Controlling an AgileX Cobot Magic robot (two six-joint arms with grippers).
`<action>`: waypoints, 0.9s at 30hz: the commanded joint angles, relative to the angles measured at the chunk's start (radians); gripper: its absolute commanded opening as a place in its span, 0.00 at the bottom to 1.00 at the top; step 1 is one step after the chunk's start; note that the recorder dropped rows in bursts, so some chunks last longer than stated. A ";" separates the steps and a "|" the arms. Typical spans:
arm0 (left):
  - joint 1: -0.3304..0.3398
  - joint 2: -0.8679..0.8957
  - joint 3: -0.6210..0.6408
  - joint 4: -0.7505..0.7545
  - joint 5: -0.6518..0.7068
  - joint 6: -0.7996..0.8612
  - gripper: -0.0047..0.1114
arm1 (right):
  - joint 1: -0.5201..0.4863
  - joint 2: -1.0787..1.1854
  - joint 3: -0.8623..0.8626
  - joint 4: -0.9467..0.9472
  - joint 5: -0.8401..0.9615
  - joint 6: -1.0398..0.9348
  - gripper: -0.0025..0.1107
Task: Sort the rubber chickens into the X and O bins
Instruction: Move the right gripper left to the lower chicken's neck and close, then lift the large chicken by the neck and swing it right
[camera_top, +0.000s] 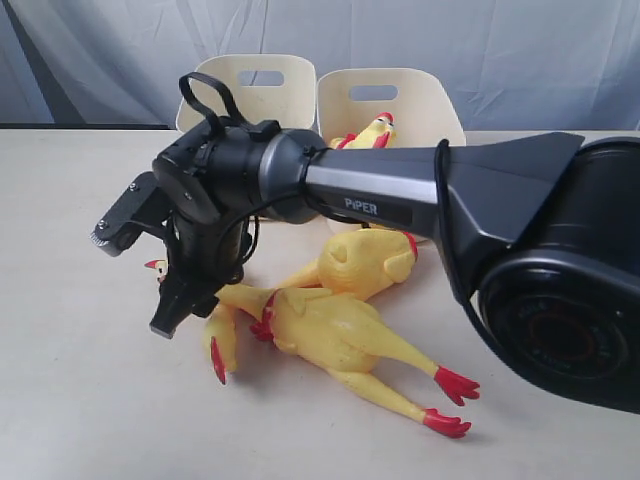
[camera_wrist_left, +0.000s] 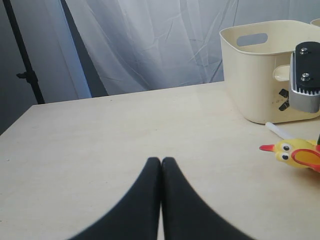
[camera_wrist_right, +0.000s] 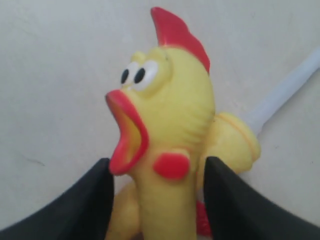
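Beige tabletop (camera_top: 80, 400), drapes (camera_top: 500, 50), left end effector (camera_wrist_left: 161, 165) clenched, right end effector (camera_wrist_right: 157, 161) spread astride chicken (camera_wrist_right: 170, 115)

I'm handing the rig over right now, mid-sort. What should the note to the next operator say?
Left gripper shut, empty, raised over the table.
Right gripper open, astride a chicken head, not clamped.
Done: one chicken in the exterior view's right bin.
Left: that head, a chicken with legs and a headless body, all on the table.
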 joint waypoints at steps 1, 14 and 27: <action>-0.009 -0.005 0.004 0.001 -0.001 -0.003 0.04 | 0.002 0.011 -0.005 -0.011 0.011 0.003 0.31; -0.009 -0.005 0.004 0.001 -0.001 -0.003 0.04 | 0.002 -0.024 -0.005 -0.011 0.031 0.005 0.01; -0.009 -0.005 0.004 0.001 -0.001 -0.003 0.04 | 0.000 -0.211 -0.005 0.007 0.090 0.098 0.01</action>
